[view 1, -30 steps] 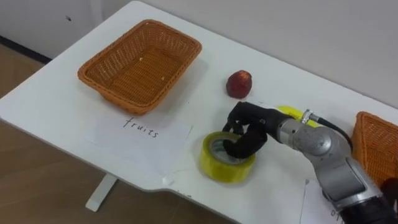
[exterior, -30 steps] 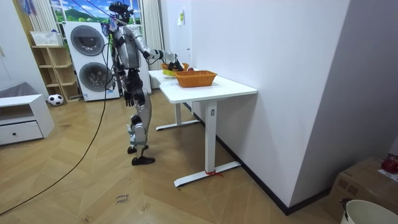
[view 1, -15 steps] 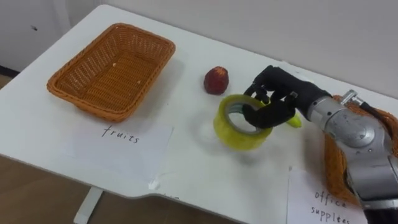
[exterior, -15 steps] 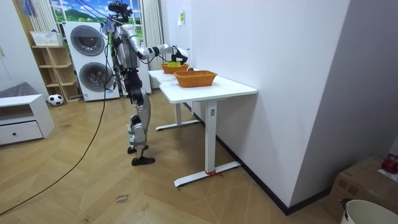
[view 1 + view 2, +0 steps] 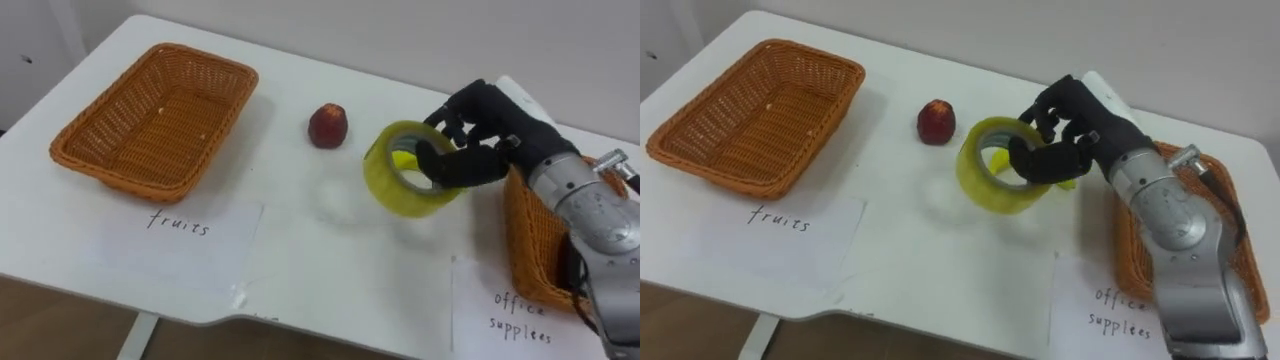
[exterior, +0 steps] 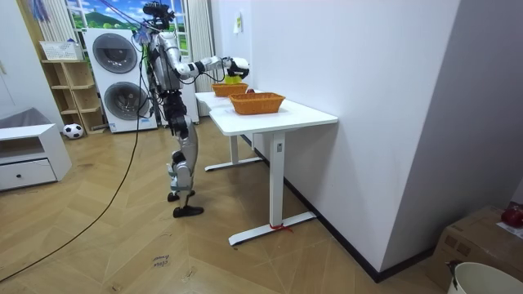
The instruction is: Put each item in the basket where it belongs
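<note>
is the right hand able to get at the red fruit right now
Probably not yet: the right hand has its fingers curled round the yellow tape roll, so it is full. The red fruit lies nearby with nothing between, so the way looks free once the tape is put down.

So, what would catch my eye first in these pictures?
A black robot hand holding a yellow roll of tape above the white table, fingers hooked through its hole. A small red fruit lies on the table, between the left basket and the right basket.
</note>
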